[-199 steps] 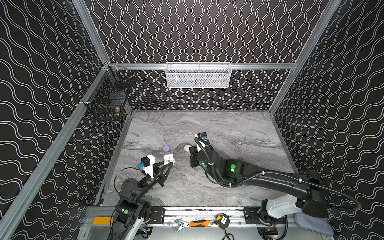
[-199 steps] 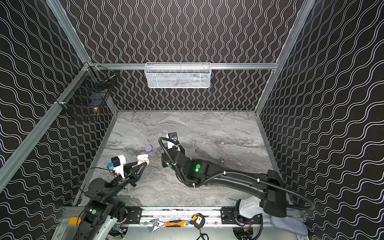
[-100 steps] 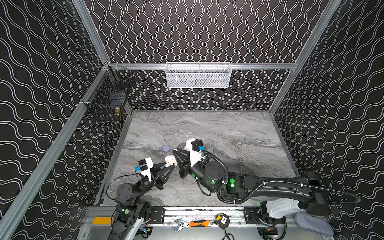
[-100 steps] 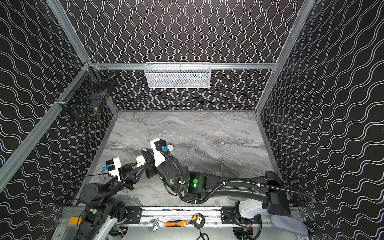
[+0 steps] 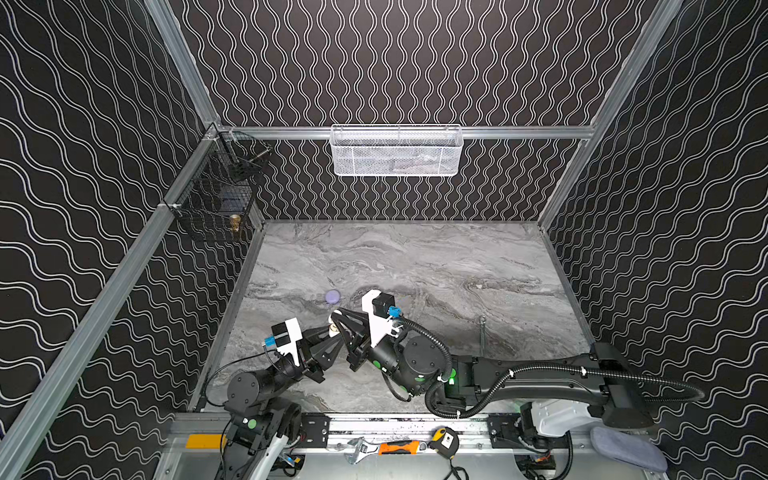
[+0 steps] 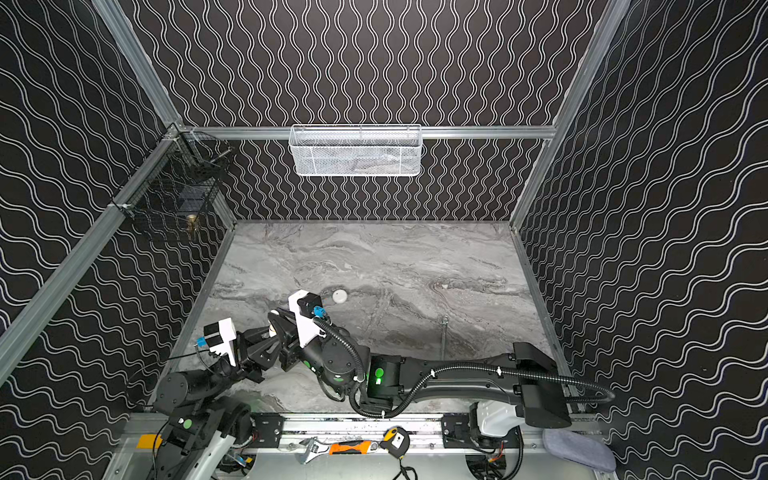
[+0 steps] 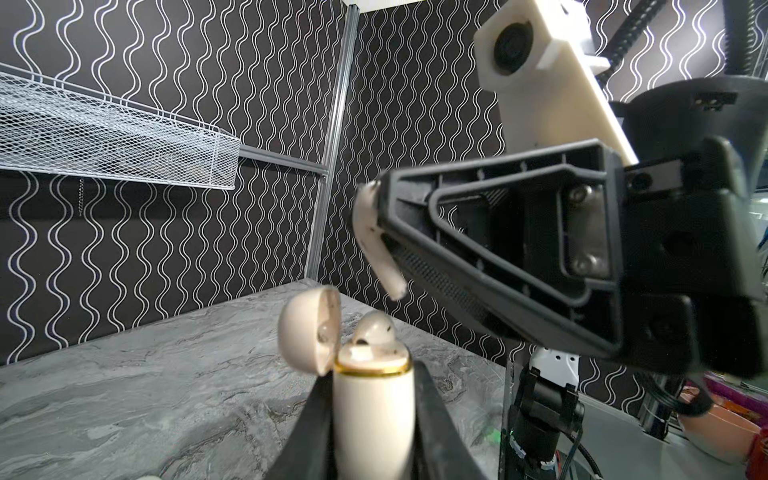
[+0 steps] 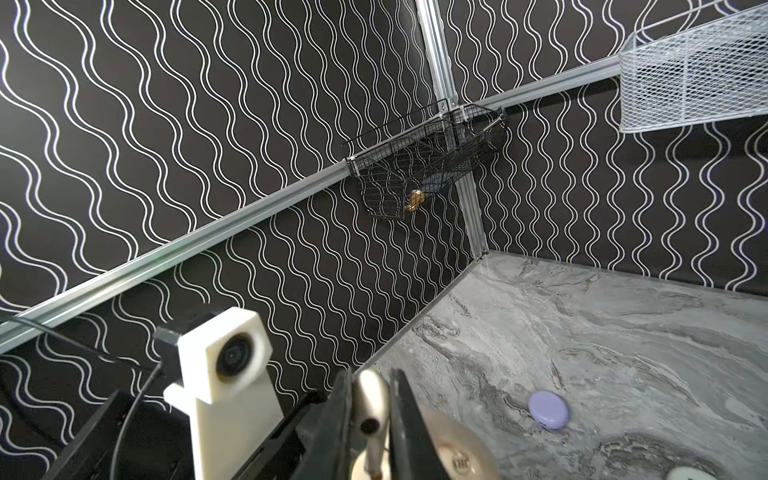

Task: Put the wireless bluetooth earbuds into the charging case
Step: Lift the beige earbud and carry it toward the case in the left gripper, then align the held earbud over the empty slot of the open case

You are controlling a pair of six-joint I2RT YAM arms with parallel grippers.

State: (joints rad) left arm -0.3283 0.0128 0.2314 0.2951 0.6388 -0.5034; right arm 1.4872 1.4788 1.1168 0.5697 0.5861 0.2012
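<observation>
Left gripper (image 7: 372, 370): I see it clamped on open cream charging case (image 7: 374, 415).
Right gripper (image 8: 372, 376): pinches cream earbud (image 7: 376, 237) just above it.

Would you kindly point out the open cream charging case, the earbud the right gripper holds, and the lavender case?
cream charging case (image 7: 372, 401): left wrist view, body front.
earbud (image 7: 377, 257): left wrist view, mid stem.
lavender case (image 8: 548, 409): right wrist view, top face.

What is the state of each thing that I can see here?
Cream case: lid open, clamped between left fingers.
Seated earbud: sitting inside that case.
Second earbud: gripped by right fingers, above the case, not inserted.
Lavender case: closed, on table.
White case: closed, on table.
</observation>
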